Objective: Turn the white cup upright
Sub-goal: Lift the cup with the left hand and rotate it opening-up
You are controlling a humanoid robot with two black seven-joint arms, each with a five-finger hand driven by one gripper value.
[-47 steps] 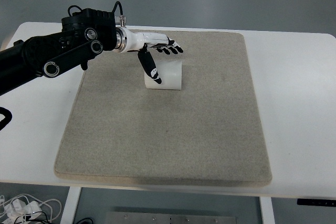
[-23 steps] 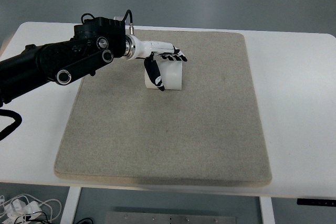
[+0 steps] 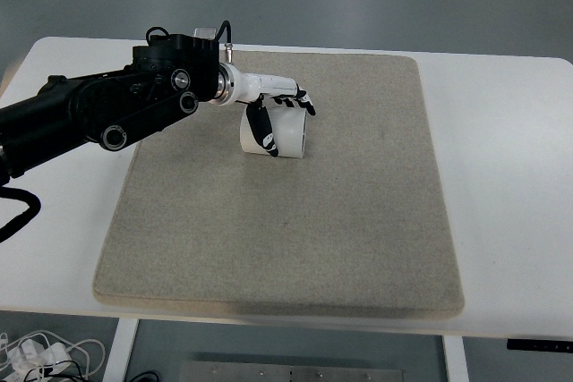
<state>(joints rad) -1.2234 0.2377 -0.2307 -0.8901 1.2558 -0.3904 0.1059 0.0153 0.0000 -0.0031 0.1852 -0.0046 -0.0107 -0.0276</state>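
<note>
Cup (image 3: 285, 134) shifted slightly left and tilted since half second ago, left hand (image 3: 273, 109) closing tighter round it. White surface (image 3: 510, 176) carries beige mat (image 3: 295, 221); grey floor beyond. Cup on mat's far part, hand holding it; contents not visible.

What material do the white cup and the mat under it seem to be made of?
White cup: probably plastic or paper, since it is plain, smooth, matte white without glare. Mat: looks like felt or low carpet, beige, with a speckled, fuzzy, dull surface.
</note>
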